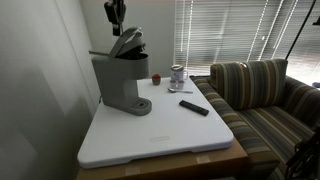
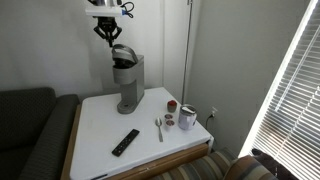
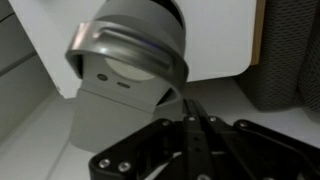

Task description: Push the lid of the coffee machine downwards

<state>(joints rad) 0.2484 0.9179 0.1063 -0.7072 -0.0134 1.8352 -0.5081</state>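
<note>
The grey coffee machine (image 1: 118,82) stands at the back of the white table, also in an exterior view (image 2: 128,82). Its rounded lid (image 1: 129,42) is raised and tilted open; it shows in an exterior view (image 2: 123,53) and fills the top of the wrist view (image 3: 128,45), curved handle toward the camera. My gripper (image 1: 116,24) hangs just above the lid, fingers pressed together and empty, also in an exterior view (image 2: 107,34) and in the wrist view (image 3: 190,125).
On the white table (image 1: 160,135) lie a black remote (image 1: 194,107), a spoon (image 2: 159,128), a small jar (image 1: 156,78), two coffee pods (image 2: 168,120) and a white mug (image 1: 177,75). A striped sofa (image 1: 262,95) stands beside the table. A wall is behind the machine.
</note>
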